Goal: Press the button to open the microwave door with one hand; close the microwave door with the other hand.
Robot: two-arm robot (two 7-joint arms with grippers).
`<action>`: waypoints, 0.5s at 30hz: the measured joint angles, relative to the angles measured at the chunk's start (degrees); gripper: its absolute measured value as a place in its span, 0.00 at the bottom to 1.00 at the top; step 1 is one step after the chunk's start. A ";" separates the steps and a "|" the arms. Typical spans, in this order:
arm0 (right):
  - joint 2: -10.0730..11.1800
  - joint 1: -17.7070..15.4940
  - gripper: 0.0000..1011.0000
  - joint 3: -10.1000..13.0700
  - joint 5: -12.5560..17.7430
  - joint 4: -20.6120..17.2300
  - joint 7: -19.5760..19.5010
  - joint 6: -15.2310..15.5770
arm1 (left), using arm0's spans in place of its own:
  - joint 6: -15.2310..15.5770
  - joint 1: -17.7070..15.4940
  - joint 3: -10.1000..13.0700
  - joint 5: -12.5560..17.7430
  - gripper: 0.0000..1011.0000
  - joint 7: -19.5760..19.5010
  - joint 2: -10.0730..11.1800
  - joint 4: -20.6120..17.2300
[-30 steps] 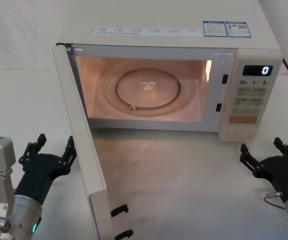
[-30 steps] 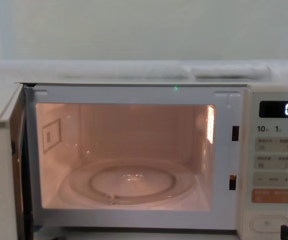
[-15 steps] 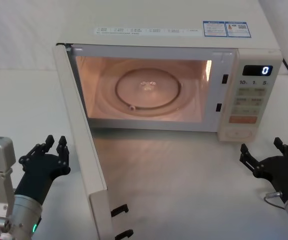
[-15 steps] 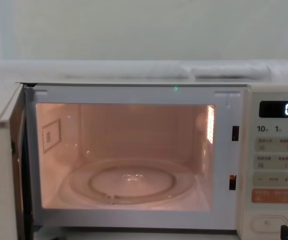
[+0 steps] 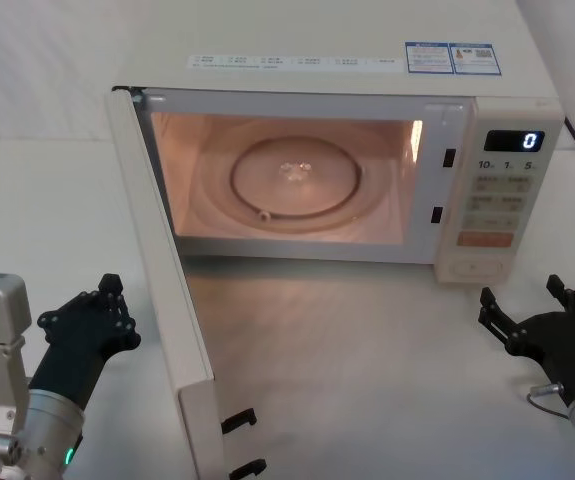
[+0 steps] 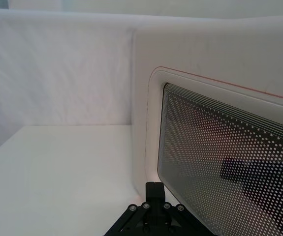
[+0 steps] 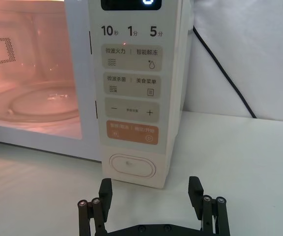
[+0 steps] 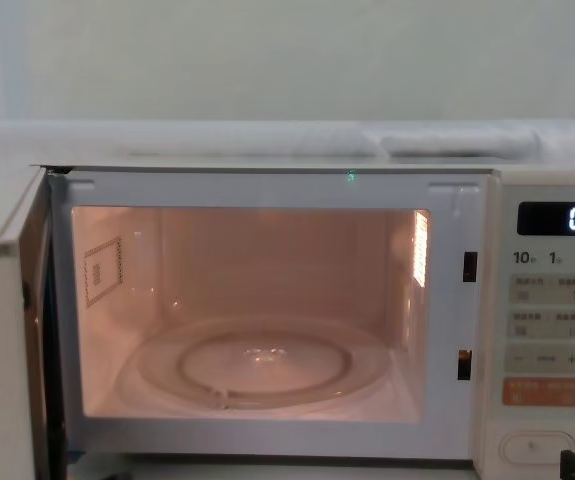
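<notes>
The cream microwave (image 5: 347, 70) stands at the back with its lit cavity exposed. The microwave door (image 5: 172, 290) is swung wide open toward me on its left hinge. Its dotted window (image 6: 220, 162) fills much of the left wrist view. My left gripper (image 5: 110, 284) is shut and empty. It sits low over the table just left of the door's outer face, apart from it. My right gripper (image 5: 522, 292) is open, a short way in front of the control panel. The pill-shaped button (image 7: 131, 166) lies just beyond the right gripper (image 7: 151, 186), untouched.
A glass turntable (image 5: 295, 178) lies inside the cavity. Two black latch hooks (image 5: 239, 420) stick out of the door's free edge near me. A black cable (image 7: 225, 73) runs down behind the microwave's right side. The white table (image 5: 367, 360) stretches between door and right gripper.
The left gripper's fingers have closed from spread wide to fully shut while the arm stayed in place. Door and right gripper have not moved.
</notes>
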 joint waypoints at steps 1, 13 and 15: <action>0.00 0.00 0.99 0.00 0.00 0.00 0.00 0.00 | 0.00 0.00 0.00 0.00 0.00 0.00 0.00 0.00; 0.00 0.00 0.99 0.00 0.00 0.00 0.00 0.00 | 0.00 0.00 0.00 0.00 0.00 0.00 0.00 0.00; 0.00 0.00 0.99 0.00 0.00 0.00 0.00 0.00 | 0.00 0.00 0.00 0.00 0.00 0.00 0.00 0.00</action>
